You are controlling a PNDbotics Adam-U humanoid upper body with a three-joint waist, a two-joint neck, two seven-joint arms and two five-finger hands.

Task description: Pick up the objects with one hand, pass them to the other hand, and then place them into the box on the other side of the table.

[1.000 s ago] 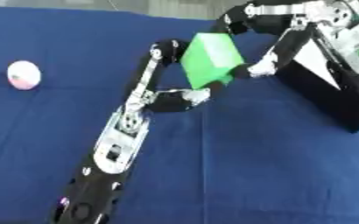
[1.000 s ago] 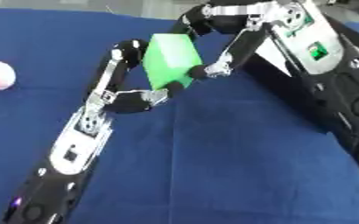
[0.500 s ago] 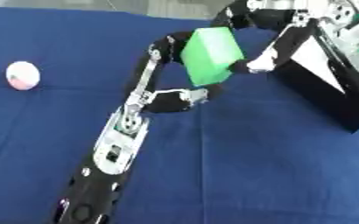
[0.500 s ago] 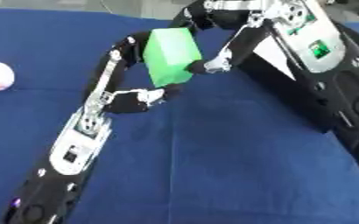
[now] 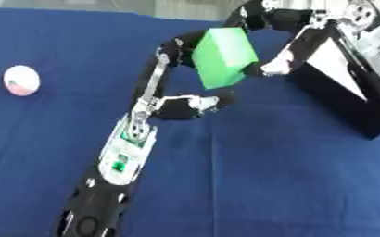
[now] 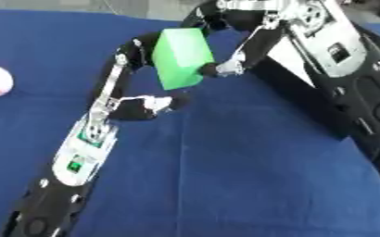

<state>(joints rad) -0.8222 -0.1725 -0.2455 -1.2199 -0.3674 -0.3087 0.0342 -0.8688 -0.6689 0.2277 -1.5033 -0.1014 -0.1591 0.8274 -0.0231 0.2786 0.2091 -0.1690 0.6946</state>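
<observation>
A green block [image 5: 224,58] hangs tilted above the blue table, held by my right hand. My right hand [image 5: 268,67] comes in from the upper right and is curled over the block's top and right side. My left hand [image 5: 174,107] reaches up from the lower left. Its long fingers [image 5: 156,74] lie straight along the block's left edge, and its thumb sits just below the block, apart from it. The black box [image 5: 343,109], with a white inner face, stands at the right, close behind the right arm.
A pink and white ball [image 5: 21,80] lies on the blue cloth [image 5: 266,185] at the far left. My left forearm stretches across the lower left of the table. The right arm and its casing fill the upper right corner.
The green block has stayed at about the same height with my right hand. A gap has opened between the block's bottom and the left thumb. The left arm has stayed nearly still.
</observation>
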